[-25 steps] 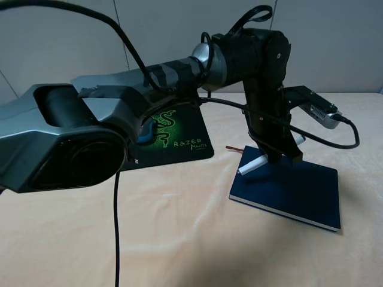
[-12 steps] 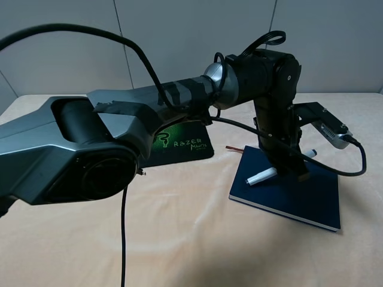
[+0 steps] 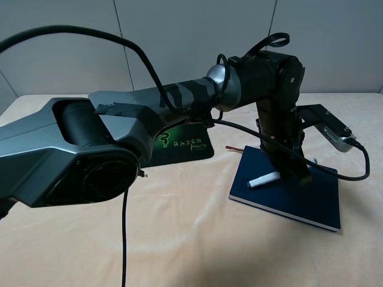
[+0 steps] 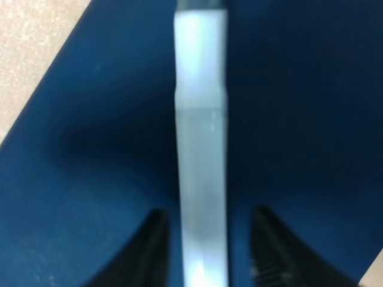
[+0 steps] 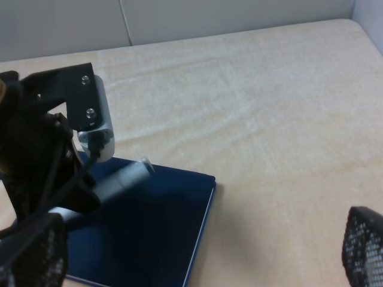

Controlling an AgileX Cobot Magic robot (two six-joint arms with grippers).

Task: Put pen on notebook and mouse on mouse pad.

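Observation:
The white pen lies on the navy notebook, near its left end. My left gripper has reached across and stands low over the pen's middle. In the left wrist view the pen runs between the two fingers with a dark gap on each side, so the gripper is open. The mouse pad with its green logo shows behind the left arm. The mouse is hidden by that arm. My right gripper is open and empty, beside the notebook.
The table is covered in beige cloth, with a grey wall behind it. A reddish ribbon sticks out of the notebook's far left corner. A black cable hangs from the left arm over the front of the table.
The left gripper has come down and to the right with the pen, from above the notebook's left edge onto its cover. Its fingers now stand apart from the pen.

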